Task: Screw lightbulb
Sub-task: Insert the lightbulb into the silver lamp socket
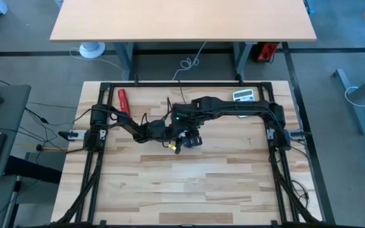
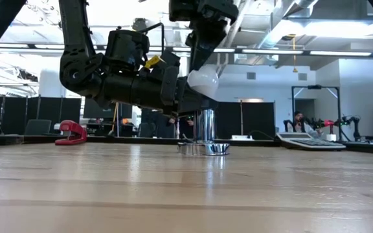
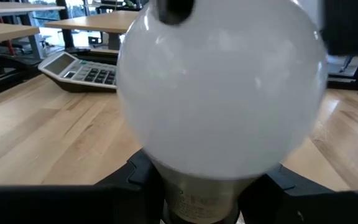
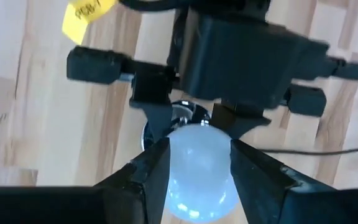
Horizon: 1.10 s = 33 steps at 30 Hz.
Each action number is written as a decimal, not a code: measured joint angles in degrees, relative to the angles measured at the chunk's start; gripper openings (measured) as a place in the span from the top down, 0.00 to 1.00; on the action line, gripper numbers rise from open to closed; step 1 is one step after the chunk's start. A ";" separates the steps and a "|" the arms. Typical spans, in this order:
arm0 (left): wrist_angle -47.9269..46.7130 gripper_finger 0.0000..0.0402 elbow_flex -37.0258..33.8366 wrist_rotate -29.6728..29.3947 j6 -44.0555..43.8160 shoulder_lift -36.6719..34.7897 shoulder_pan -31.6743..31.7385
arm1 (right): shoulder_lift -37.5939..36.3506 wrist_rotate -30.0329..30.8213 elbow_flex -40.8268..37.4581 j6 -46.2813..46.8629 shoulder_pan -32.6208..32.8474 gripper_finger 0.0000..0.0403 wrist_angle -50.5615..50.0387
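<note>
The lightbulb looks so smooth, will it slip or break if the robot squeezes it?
The lightbulb looks round and glossy, so it could probably slip between the right gripper fingers. Its thin-looking white globe likely cracks under a hard squeeze. The left gripper holding its neck probably steadies it.

Both grippers crowd mid-table around the lightbulb point(image 2: 203, 82), directly above the metal socket point(image 2: 203, 147); no gap there. Red stapler point(image 1: 123, 100) and calculator point(image 1: 243, 95) sit along the far edge. Near half of table point(image 1: 195, 190) open, unobstructed.
</note>
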 joint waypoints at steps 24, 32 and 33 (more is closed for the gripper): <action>-0.95 0.64 0.01 0.02 0.11 0.00 0.00 | -11.88 -4.31 2.00 5.33 -5.17 0.59 -11.03; -1.02 0.64 0.00 0.02 0.32 -0.02 0.00 | -25.65 -6.41 -24.23 11.22 -5.05 0.59 11.18; -1.04 0.64 0.00 0.02 0.34 -0.02 0.00 | -27.47 -6.42 -27.54 11.82 -5.05 0.59 14.52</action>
